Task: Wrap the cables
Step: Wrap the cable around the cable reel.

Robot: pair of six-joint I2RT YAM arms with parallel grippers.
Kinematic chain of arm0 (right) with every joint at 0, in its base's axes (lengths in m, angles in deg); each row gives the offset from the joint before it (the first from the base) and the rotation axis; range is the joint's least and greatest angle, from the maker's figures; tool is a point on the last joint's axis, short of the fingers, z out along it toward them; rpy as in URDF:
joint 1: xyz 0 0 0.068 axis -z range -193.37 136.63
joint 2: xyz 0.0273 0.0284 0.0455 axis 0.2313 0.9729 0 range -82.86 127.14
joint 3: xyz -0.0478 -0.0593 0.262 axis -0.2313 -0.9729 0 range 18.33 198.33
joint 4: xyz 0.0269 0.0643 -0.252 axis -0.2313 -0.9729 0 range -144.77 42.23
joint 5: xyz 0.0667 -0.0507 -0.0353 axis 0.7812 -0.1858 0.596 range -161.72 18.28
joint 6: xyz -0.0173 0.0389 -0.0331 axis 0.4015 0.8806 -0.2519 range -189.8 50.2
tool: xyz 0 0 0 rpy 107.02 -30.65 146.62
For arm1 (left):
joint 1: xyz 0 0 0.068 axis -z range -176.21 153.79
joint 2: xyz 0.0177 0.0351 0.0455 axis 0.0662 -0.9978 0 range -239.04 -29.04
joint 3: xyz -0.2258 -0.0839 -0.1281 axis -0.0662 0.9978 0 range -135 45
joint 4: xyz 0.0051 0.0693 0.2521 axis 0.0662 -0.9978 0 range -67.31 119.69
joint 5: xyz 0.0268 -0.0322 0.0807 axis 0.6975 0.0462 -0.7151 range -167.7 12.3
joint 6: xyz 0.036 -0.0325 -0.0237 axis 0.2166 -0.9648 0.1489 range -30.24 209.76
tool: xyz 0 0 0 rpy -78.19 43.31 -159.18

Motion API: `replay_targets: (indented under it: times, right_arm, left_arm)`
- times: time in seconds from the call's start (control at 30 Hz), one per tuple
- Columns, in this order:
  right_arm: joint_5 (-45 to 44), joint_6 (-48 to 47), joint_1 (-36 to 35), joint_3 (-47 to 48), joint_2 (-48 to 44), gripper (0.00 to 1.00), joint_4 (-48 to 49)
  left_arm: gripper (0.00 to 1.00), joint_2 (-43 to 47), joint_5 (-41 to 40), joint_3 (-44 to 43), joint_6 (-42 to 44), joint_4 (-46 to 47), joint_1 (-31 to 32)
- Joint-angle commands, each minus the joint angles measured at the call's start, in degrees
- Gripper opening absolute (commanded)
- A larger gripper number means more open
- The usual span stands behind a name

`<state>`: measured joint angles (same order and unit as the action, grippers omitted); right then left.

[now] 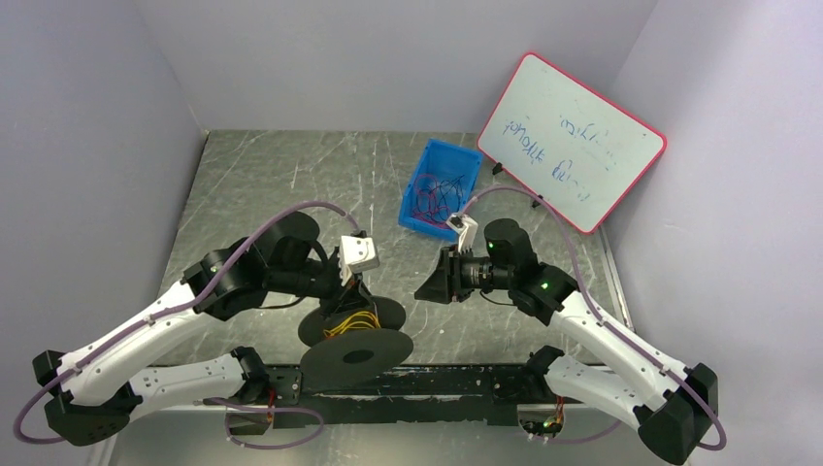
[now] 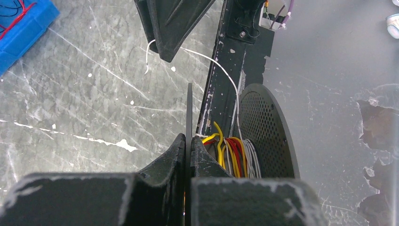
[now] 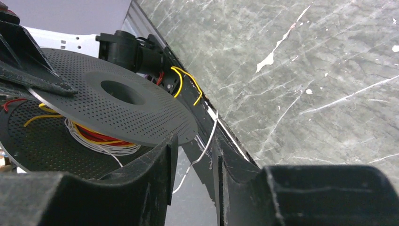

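Note:
A black two-disc spool (image 1: 355,347) is held up over the near middle of the table. Red, yellow and white cables (image 2: 234,157) are wound on its core, also visible in the right wrist view (image 3: 96,139). My left gripper (image 1: 346,292) is shut on the thin edge of one spool disc (image 2: 189,108), a finger on each side. A loose white cable (image 2: 226,72) runs from the winding to my right gripper (image 1: 423,287). The right gripper (image 3: 195,146) is open, and the white cable (image 3: 203,152) hangs between its fingers, close to the right one.
A blue bin (image 1: 425,171) with more red and blue cables stands behind the right gripper. A red-framed whiteboard (image 1: 571,141) leans at the back right. A black rail (image 1: 437,383) runs along the near edge. Walls close in left, right and back.

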<state>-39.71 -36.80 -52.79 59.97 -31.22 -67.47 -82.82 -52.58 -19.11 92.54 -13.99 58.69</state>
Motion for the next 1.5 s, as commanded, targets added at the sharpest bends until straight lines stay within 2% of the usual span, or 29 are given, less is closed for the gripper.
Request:
replay_targets:
  times: [0.0,0.2,0.33,0.57,0.87,1.13,1.33,1.47]
  right_arm:
    - [1.5,1.3,0.5,-0.8,0.2,0.35,1.1]
    - [1.1,1.8,0.5,-1.0,0.4,0.22,1.6]
    - [-0.2,2.0,0.5,-0.8,0.5,0.00,1.0]
    - [-8.4,3.1,0.6,-2.1,-3.2,0.00,-0.4]
    - [-18.0,5.3,0.5,-11.2,-13.4,0.00,7.0]
    - [-20.9,8.0,0.5,-24.7,-25.4,0.00,23.0]
    - [-17.2,6.7,0.4,-35.4,-30.1,0.00,41.3]
    - [-12.8,4.0,0.3,-42.4,-29.6,0.00,57.0]
  left_arm:
    - [0.07,1.8,2.0,-1.6,0.1,1.7,-0.2]
    - [0.07,2.5,2.5,-1.2,0.2,2.5,-0.2]
    - [0.07,3.0,2.6,-0.7,0.5,2.9,-0.2]
    - [0.07,6.6,-1.2,1.1,-1.8,9.4,-0.2]
    - [0.07,8.7,-15.2,2.8,-8.7,20.3,-0.2]
    - [0.07,7.3,-31.4,3.8,-16.7,26.3,-0.3]
    - [0.07,5.0,-40.3,2.3,-24.3,28.3,-0.4]
    - [0.07,3.8,-44.6,2.0,-29.3,30.1,-0.5]
